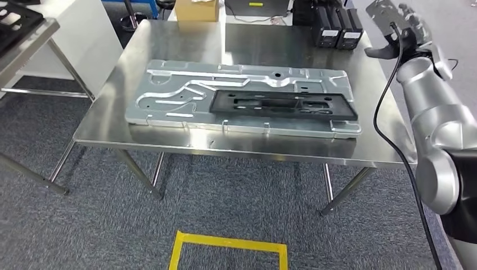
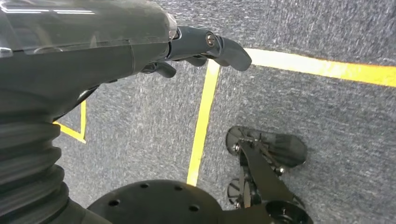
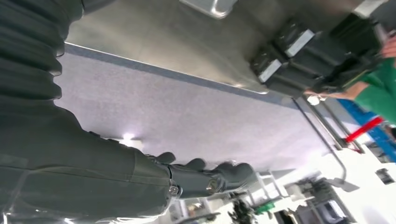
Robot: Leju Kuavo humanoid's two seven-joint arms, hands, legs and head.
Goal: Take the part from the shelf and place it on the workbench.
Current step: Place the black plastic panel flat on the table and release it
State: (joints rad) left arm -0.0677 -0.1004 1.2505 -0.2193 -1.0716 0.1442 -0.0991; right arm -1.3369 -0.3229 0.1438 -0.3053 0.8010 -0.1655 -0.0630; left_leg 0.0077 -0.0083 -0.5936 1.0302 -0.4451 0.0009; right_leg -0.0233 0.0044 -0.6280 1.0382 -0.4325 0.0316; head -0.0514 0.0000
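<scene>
Black part (image 1: 284,105) lies on plate (image 1: 169,95) on bench (image 1: 112,126), looks placed. R hand (image 1: 406,22) raised far right, fingers loose, empty; L hand (image 2: 205,46) hangs, empty, fingers slightly curled.

Mostly bare metal in front of me, with matt black on top.
I see a brushed, softly reflective steel workbench (image 1: 169,39) carrying a stamped silvery sheet-metal panel (image 1: 185,93) and a matt black plastic-looking part (image 1: 284,105); beyond them a plain cardboard box (image 1: 196,9), and below, rough grey carpet (image 1: 225,197) with glossy yellow tape (image 1: 228,243).
</scene>
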